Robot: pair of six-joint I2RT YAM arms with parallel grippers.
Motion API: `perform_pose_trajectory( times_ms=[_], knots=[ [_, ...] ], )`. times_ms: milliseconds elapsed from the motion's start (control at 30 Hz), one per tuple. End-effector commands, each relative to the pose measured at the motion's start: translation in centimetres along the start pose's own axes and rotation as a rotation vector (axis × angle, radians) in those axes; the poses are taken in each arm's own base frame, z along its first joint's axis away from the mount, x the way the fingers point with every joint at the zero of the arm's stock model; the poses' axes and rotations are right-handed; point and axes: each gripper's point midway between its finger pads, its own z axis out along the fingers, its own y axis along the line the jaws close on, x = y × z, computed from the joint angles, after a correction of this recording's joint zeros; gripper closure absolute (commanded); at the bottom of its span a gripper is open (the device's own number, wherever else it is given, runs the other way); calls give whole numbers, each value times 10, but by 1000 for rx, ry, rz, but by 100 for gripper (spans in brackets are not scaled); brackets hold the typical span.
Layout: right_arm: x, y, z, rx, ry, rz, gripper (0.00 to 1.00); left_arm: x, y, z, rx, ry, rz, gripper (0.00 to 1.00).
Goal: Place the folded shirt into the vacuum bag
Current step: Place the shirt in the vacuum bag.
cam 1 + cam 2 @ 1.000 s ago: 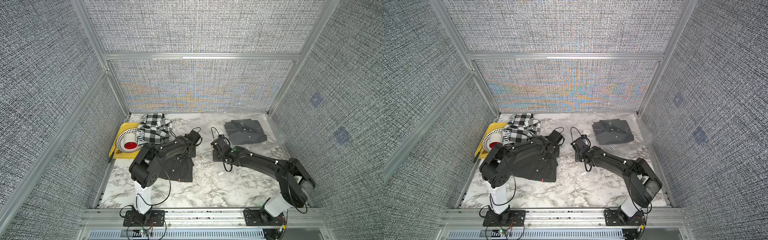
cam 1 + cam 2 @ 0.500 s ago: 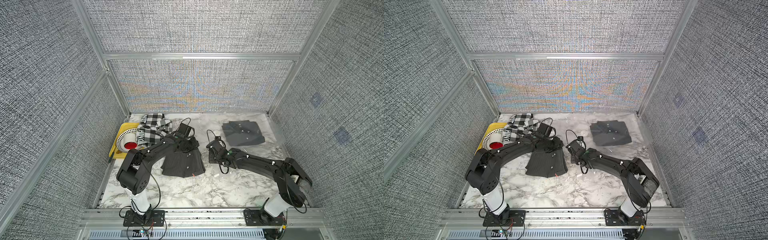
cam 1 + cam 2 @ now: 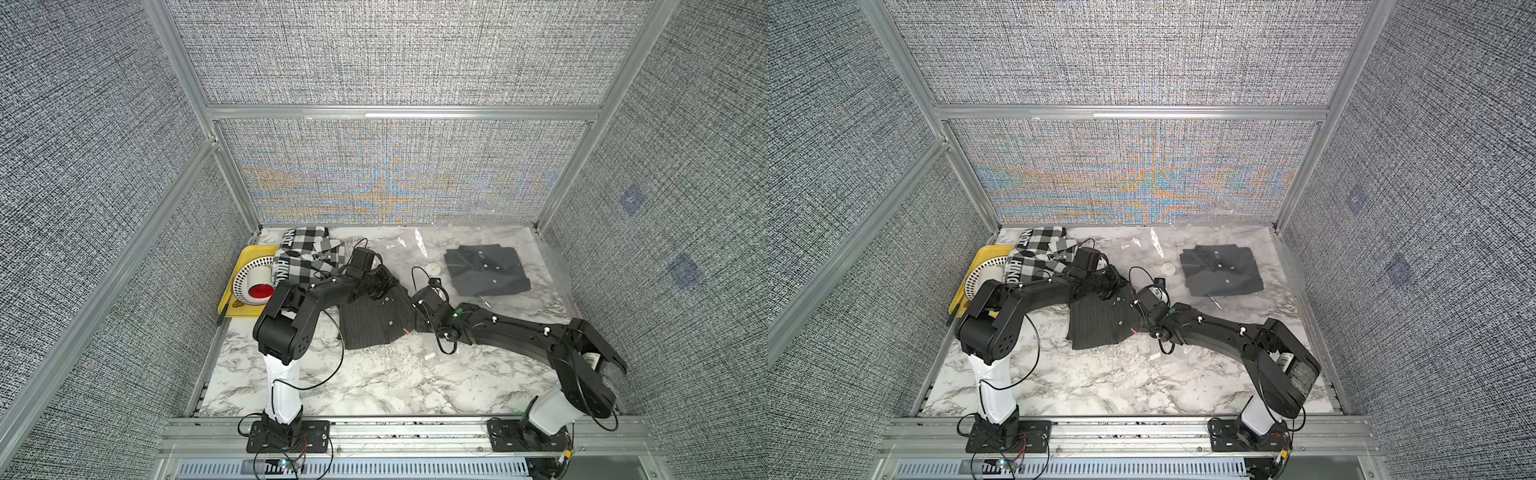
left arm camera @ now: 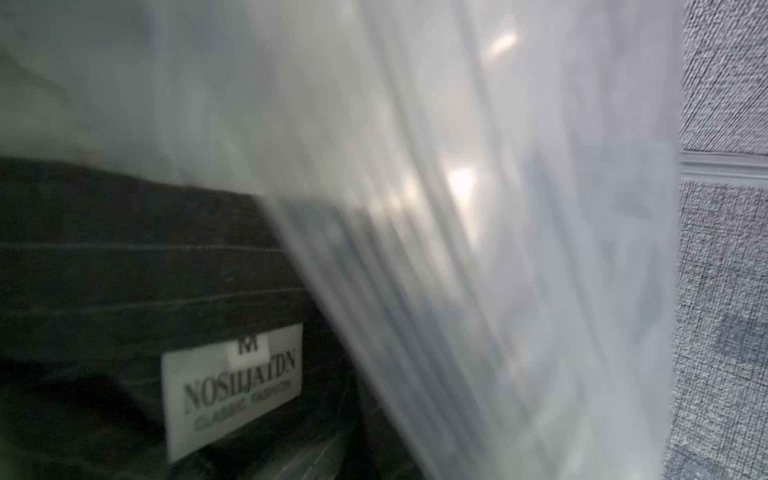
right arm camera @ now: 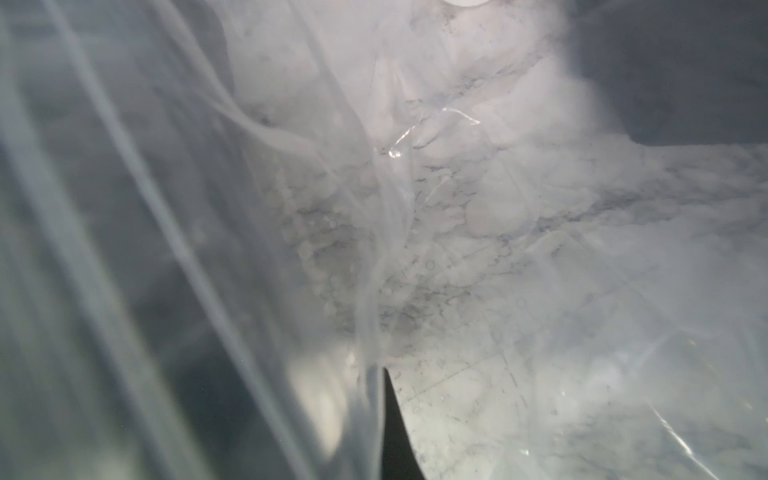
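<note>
We are working on the marble desk (image 3: 374,386). Across its far right part the bag (image 3: 419,249) is lying clear and crinkled, and a grey shirt (image 3: 486,270) seems to be inside it already.

The shirt (image 3: 374,320), dark and pinstriped, is sitting mid-desk at the bag's near-left edge and is not yet in. Its collar end is being held up while its tail is lying on the marble. The left claw (image 3: 376,282) is clamped on that collar end. In the left wrist view the label (image 4: 232,386) is showing close up, with the bag's film rising right beside it. The right claw (image 3: 419,300) is pinched together on a fold of the bag's edge. In the right wrist view that fold is gathering at a dark fingertip (image 5: 392,436).

We are judging this to be the feed-in step. To do it well:
- We are wanting the right claw holding the upper film high, so the mouth gapes.
- We are leading with the collar, low along the desk and under the lifted film, toward the grey shirt.
- The tail may drag and unfold, so we are aiming for a slow, straight push.
- We are letting go only once the tail is past the rim.
</note>
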Motion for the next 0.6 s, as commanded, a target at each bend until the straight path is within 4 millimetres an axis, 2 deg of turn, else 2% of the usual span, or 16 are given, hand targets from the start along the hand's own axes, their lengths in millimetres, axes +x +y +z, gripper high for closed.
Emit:
perform_pose_trajectory(
  times_ms=[0,133,267,567],
  knots=[
    [2,1,-4,1,0,9,100,-15,-11,8,54,-56,-23,100],
    [-2,7,-11,-5,-13,1,100,-28,14,14,-74,-117,-4,100],
    [-16,6,-24,10,-49,-3,100,-34,42,8,-254,-173,66,100],
    [-46,-5,-51,83,-131,-12,100,-32,74,-2,-481,-216,204,100]
  ],
)
